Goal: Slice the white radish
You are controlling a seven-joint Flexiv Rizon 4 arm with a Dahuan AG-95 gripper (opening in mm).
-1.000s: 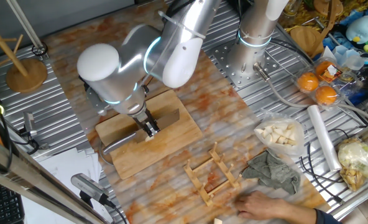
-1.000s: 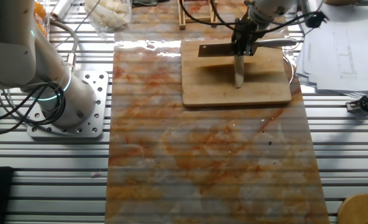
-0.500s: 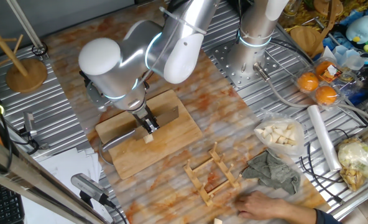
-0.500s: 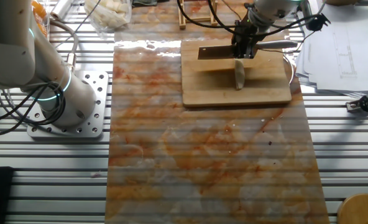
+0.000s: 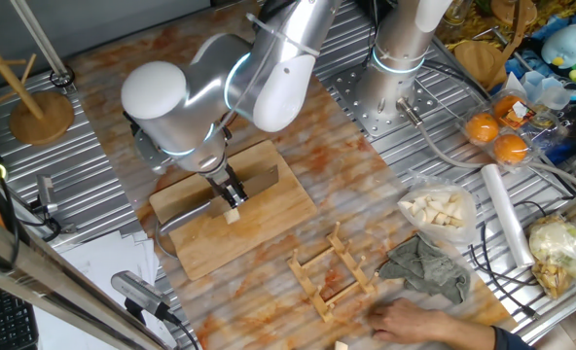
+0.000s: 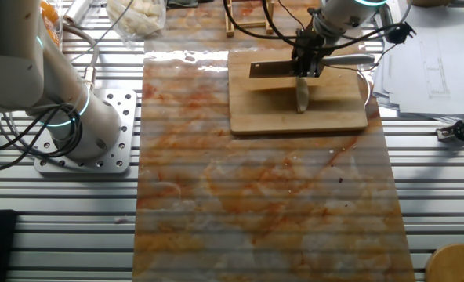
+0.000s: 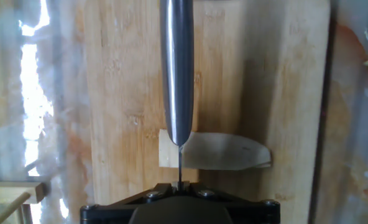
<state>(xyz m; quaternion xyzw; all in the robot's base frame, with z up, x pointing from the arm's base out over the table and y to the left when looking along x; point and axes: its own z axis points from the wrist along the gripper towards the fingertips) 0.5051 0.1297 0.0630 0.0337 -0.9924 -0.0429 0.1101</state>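
The white radish is a cream-white stick lying on the wooden cutting board. It also shows in the other fixed view and in the hand view, with its rounded end to the right. My gripper is shut on a steel knife and holds it just above the radish, near one end. In the hand view the knife runs straight up the frame, and its thin edge crosses the radish near the left end. The gripper stands over the board.
A clear bag of pale cut pieces, a small wooden rack, a grey cloth and a person's hand are to the right. The arm's base stands right of the mat. Oranges sit at the back right.
The gripper with the knife has moved a little sideways over the radish. The radish has stayed in place.
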